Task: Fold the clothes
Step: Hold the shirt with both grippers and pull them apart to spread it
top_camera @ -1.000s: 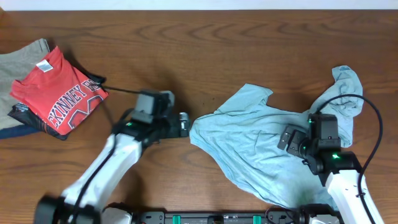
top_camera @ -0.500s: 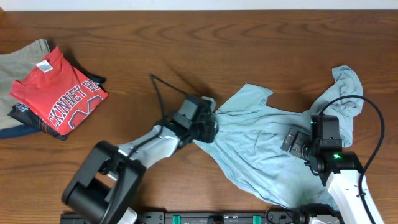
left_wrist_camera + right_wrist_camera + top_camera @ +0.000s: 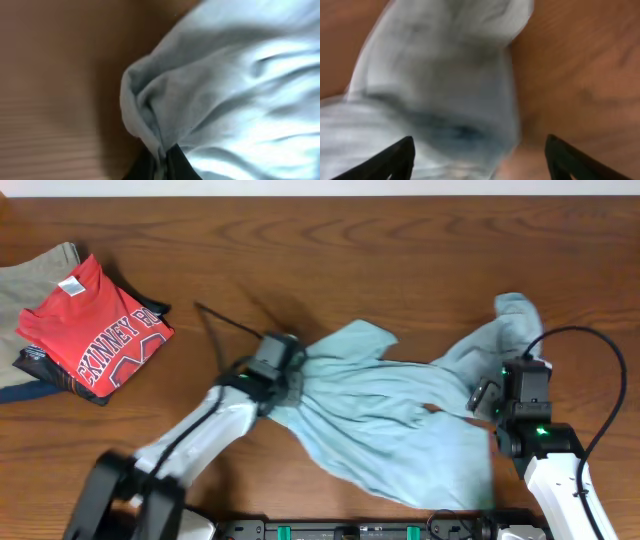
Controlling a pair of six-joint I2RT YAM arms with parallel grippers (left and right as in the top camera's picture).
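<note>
Item: clothes, one pale blue garment of thin, wrinkled fabric.
Location: on the table, right of centre, stretched between the two grippers.
Lie: crumpled, not flat. The left edge is gathered into a bunch. One flap points toward the far side. The right end narrows to a strip running toward the far side of the table. The lower edge trails to the near edge.
Left gripper: closed on the bunched left edge of the clothes. The wrist view shows a fold of fabric pinched between the dark fingers at the bottom of the frame, with bare wood to the left.
Right gripper: wide apart at the right end of the clothes. In the wrist view a dark fingertip stands at each side with the blue strip lying between them, not pinched. The view is blurred.
Red T-shirt: folded, white lettering, far left of the table, well apart from the clothes.
Beige garment: lies under the red T-shirt at the left edge.
</note>
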